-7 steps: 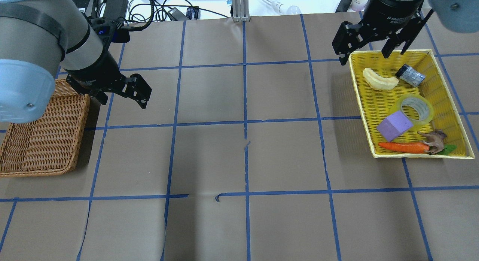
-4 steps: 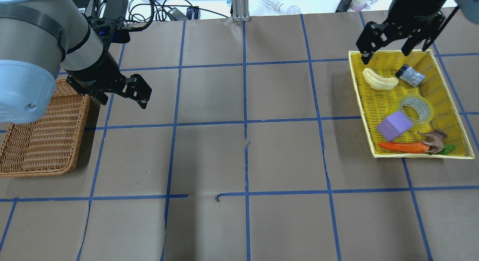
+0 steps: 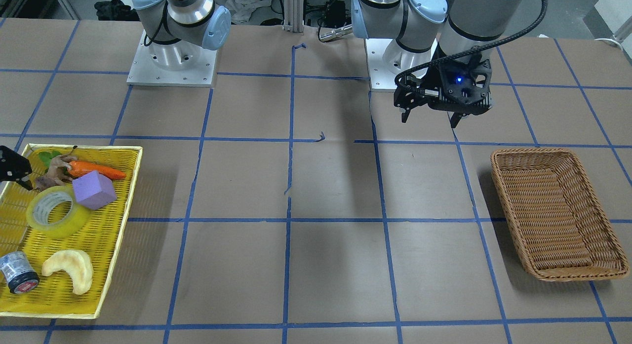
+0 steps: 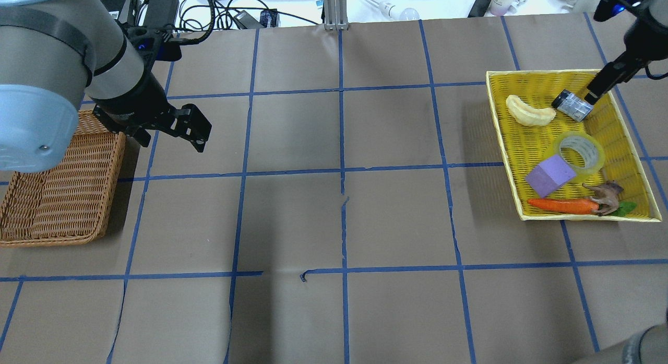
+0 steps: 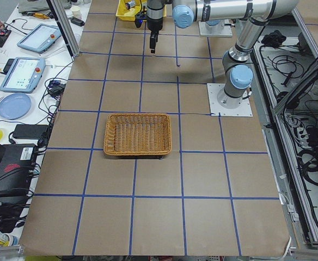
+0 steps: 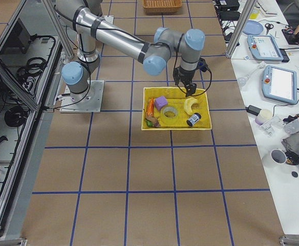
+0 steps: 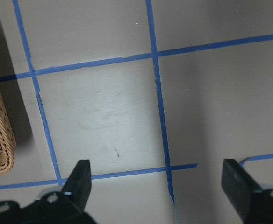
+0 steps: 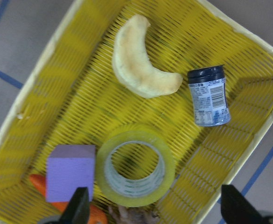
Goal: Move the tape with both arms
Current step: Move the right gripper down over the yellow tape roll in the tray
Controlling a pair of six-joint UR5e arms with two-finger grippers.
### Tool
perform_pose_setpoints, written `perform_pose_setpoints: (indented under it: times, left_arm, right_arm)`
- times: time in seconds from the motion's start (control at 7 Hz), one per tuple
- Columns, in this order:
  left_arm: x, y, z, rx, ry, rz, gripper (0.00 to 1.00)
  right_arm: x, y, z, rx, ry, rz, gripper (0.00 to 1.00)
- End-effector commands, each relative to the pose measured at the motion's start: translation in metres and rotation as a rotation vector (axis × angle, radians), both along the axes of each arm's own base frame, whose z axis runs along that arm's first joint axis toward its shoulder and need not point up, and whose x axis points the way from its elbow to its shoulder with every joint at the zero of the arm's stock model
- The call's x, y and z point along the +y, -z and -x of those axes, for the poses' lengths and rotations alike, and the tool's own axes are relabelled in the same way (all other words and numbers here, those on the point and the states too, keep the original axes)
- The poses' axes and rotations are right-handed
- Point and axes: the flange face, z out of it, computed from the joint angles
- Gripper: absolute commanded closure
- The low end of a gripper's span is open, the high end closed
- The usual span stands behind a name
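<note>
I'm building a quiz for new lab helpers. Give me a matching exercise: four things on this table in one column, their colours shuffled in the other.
Things:
1. tape
2. cube
3. carrot
4. wicker basket

Colours:
A. purple
B. brown
C. orange
D. translucent yellow

Pairs: 1-D, 2-A, 3-C, 4-B

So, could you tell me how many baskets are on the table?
2: the yellow basket on the robot's right, holding the tape, and the wicker basket on its left.
</note>
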Motion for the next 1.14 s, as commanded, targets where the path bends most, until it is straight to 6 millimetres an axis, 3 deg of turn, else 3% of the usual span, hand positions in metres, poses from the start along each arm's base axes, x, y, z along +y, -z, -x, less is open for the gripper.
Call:
perform_pose_setpoints:
  times: [0.0,0.14,0.43,0.57,0.71,0.86,1.0]
  left_arm:
    - [0.0,-0.001,-0.003,-0.002,0.021,0.002,0.0]
    - [-0.001,-0.002,-0.003,-0.002,0.021,0.005,0.0]
    - [-0.001,-0.003,-0.003,-0.003,0.021,0.006,0.0]
    - [-0.002,-0.002,-0.003,-0.002,0.02,0.005,0.0]
    - [-0.001,-0.002,-0.005,-0.002,0.018,0.003,0.0]
    - [0.0,-0.002,-0.003,-0.002,0.021,0.003,0.0]
    - [0.0,-0.001,-0.003,-0.002,0.023,0.002,0.0]
  right_arm:
    - [0.0,0.065,0.046,-0.013,-0.004,-0.016,0.09]
    - [-0.001,0.1,0.046,-0.026,-0.003,-0.035,0.14]
    - [0.006,0.143,0.039,-0.056,-0.006,-0.045,0.3]
    - [0.007,0.152,0.039,-0.058,-0.007,-0.049,0.38]
    - [0.007,0.152,0.039,-0.057,-0.007,-0.05,0.6]
    - [0.007,0.151,0.039,-0.058,-0.006,-0.052,0.96]
    - [0.007,0.147,0.039,-0.055,-0.001,-0.046,1.0]
